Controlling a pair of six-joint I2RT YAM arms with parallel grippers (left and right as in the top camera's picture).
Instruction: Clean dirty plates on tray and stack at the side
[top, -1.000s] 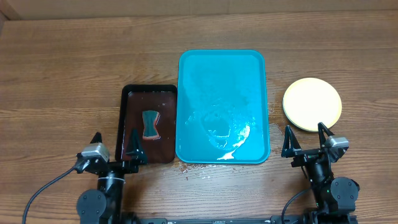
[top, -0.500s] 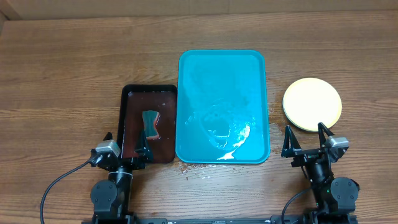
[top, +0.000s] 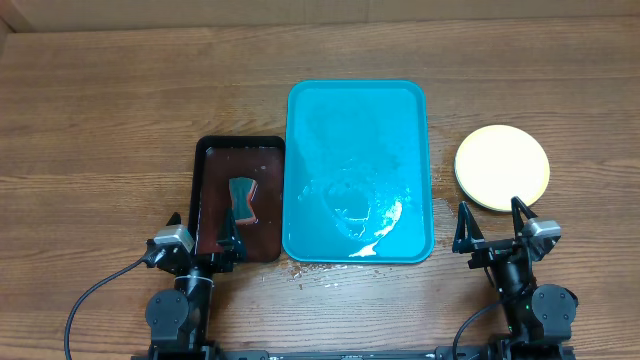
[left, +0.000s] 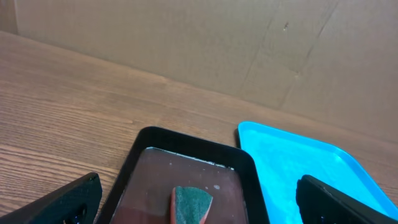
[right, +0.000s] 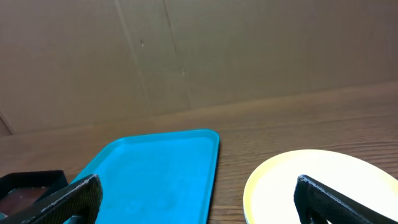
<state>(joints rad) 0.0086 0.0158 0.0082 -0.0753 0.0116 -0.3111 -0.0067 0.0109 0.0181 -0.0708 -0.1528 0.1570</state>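
Left end effector (top: 200, 230) and right end effector (top: 489, 210) gape empty by the tray (top: 340, 130); a stray swing could knock the plates (top: 502, 167).

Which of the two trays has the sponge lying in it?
The small black tray, left of the big turquoise tray. The green sponge lies in its reddish liquid; the turquoise one holds only wet streaks.
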